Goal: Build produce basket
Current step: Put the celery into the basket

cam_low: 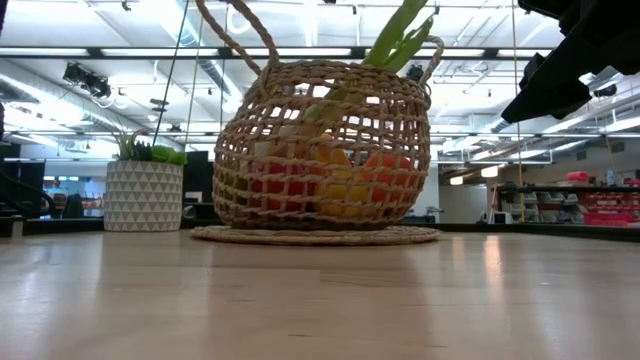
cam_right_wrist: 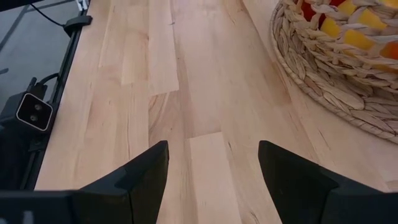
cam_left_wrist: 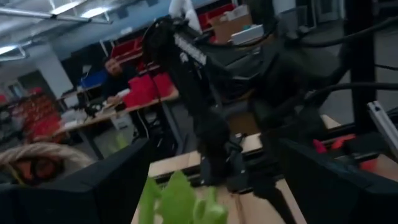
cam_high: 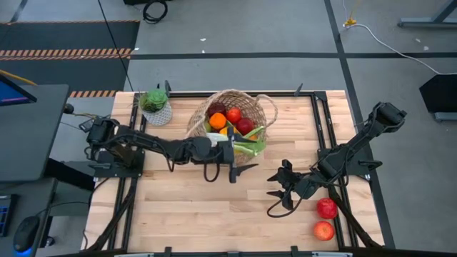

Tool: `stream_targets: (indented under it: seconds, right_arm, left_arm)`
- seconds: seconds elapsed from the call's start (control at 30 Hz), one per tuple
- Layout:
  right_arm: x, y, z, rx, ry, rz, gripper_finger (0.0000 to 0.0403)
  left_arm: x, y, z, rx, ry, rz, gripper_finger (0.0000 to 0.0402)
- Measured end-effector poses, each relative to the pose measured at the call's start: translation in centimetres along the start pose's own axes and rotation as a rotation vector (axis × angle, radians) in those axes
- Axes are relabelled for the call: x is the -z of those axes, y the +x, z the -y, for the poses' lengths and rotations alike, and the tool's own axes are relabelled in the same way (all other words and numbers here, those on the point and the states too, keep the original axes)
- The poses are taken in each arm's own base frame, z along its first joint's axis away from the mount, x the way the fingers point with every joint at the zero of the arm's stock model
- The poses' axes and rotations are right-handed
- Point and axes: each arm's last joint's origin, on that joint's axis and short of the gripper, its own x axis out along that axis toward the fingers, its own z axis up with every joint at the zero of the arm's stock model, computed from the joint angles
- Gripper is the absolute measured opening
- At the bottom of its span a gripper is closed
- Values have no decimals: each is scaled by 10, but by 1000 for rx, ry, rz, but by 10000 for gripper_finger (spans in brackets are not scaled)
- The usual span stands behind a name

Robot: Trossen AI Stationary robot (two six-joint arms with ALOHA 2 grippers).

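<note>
Your tan round wicker basket [cam_high: 232,118] sits at the table's far edge, loaded with an orange [cam_high: 218,121], red apples [cam_high: 233,116] and a green leek [cam_high: 250,148]. Your left gripper [cam_high: 234,165] hangs just beside the basket, jaws spread, empty. Your right gripper [cam_high: 280,187] hovers well clear of it, jaws apart, empty. Two red apples [cam_high: 325,218] lie beyond that, far from the basket.

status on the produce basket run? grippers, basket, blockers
Left gripper open beside the basket, by the leek. Right gripper open, empty, over bare table. Two red apples not yet in. No blockers.
</note>
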Motion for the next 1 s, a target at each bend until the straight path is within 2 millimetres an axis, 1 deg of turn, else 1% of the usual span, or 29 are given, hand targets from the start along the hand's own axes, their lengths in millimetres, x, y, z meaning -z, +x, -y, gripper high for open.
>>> stream_targets:
  seconds: [0.07,0.13,0.23,0.4,0.5,0.57,0.67,0.83,0.9,1.0]
  right_arm:
    - [0,0,0,0,0,0,255]
    - [0,0,0,0,-11,0,254]
    - [-4,-1,-1,3,-89,6,255]
    - [-34,-7,-9,71,-268,112,254]
    - [-51,-9,-8,176,-331,170,254]
    - [-61,-9,-3,250,-332,200,253]
    - [-75,-6,7,310,-328,215,249]
    - [-93,0,31,405,-307,219,240]
    - [-100,4,42,419,-277,226,236]
    - [-112,7,55,377,-259,261,233]
  left_arm:
    - [-4,-2,4,11,15,17,354]
    - [-13,-7,9,22,29,43,354]
    - [-25,-14,14,9,29,63,354]
    - [-40,-28,21,-41,23,34,354]
    - [-42,-33,28,-53,32,-6,354]
    - [-42,-35,34,-73,37,-28,354]
    - [-42,-37,39,-81,45,-53,354]
    - [-40,-39,43,-93,33,-82,354]
    - [-40,-40,45,-88,26,-85,354]
    - [-40,-40,46,-81,13,-92,354]
